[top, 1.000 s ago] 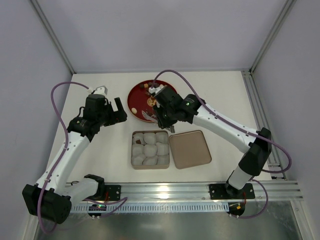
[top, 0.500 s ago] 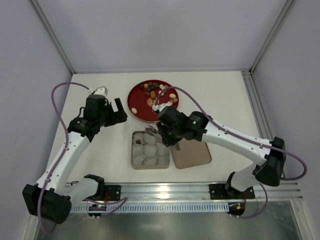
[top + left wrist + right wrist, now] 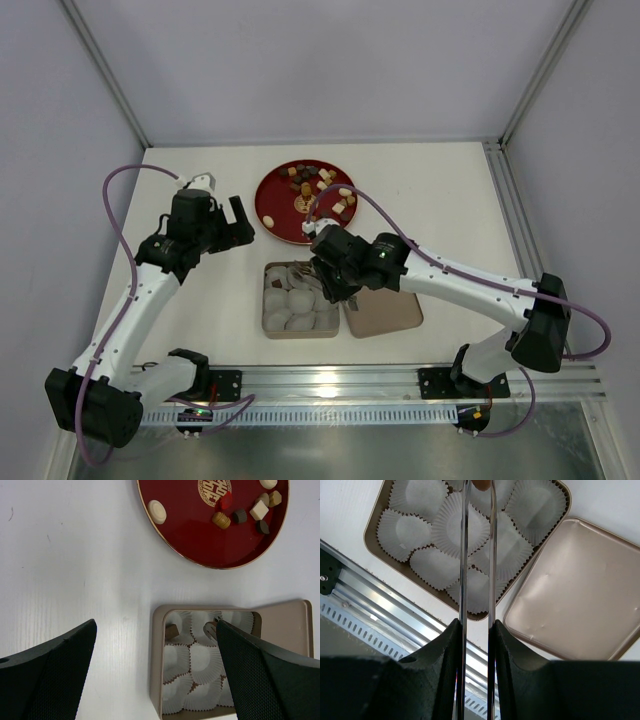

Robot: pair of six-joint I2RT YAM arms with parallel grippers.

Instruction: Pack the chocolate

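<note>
Several chocolates [image 3: 318,182] lie on the red plate [image 3: 272,205]; the left wrist view shows them too [image 3: 240,515]. My right gripper [image 3: 328,272] [image 3: 476,625] is shut on thin metal tongs [image 3: 464,555]. The tongs pinch a tan chocolate [image 3: 481,484] just above a back-row paper cup of the open tin box [image 3: 266,312]. One dark chocolate [image 3: 172,630] sits in the box's back left cup. My left gripper [image 3: 236,224] [image 3: 156,625] hangs open and empty over the table, left of the plate and box.
The box's lid [image 3: 385,300] lies flat just right of the box. White crinkled paper cups [image 3: 415,530] fill the box. An aluminium rail [image 3: 330,378] runs along the near table edge. Frame posts stand at the back corners.
My right arm has swung from over the red plate toward me, and the tongs now hang over the box. The left arm has stayed still.
</note>
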